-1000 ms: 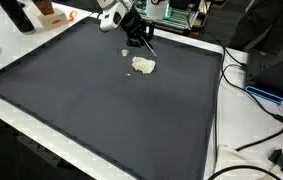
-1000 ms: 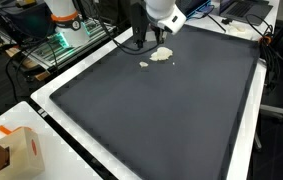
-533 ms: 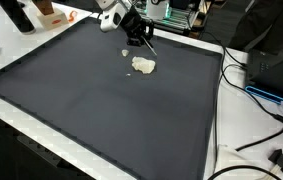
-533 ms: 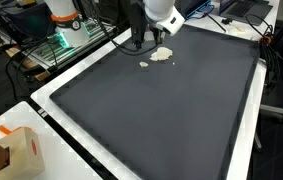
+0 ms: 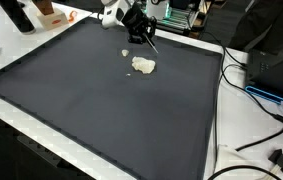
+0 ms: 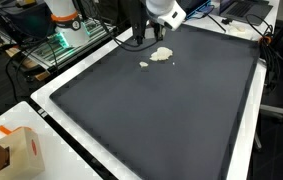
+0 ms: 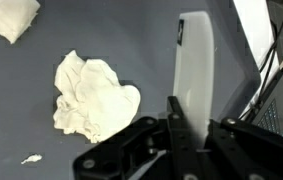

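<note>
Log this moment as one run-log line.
gripper: hovers over dark mat, jaws holding a pale blade-like tool | crumpled white wad: on mat, beside gripper | small white scrap: near wad

Robot arm (image 6: 164, 10) at the upper middle of an exterior view: smooth, rounded white casing ending in a black wrist and black jaws. In the wrist view, lower right, the housing of the jaws is black and angular, with one flat, pale grey blade-like tool (image 7: 195, 70) rising from it.

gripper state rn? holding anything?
Gripper: shut on something. It grips a flat, pale blade-like tool; the crumpled white wad lies loose on the black mat beside it.
</note>
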`<state>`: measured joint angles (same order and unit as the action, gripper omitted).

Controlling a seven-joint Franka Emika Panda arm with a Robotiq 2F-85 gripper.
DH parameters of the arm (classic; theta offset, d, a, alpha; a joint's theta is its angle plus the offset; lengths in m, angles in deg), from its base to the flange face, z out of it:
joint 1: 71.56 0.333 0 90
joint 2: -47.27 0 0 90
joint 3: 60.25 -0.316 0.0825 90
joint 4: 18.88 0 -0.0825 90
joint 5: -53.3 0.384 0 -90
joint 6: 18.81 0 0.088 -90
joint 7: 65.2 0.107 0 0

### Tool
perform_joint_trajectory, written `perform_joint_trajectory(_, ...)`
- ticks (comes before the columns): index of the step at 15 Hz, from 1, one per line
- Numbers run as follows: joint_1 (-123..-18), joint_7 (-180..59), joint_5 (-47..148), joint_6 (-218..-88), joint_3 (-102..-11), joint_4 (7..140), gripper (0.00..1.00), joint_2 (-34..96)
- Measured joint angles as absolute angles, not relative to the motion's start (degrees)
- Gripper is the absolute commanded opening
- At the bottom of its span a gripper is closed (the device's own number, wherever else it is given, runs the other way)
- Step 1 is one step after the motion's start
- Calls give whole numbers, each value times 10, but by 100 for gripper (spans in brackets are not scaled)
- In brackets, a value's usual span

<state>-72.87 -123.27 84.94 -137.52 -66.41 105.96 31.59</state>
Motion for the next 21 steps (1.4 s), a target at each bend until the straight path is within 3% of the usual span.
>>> perform_joint_trajectory(21,-633,-941,591,-1422,-697,1064,1,411)
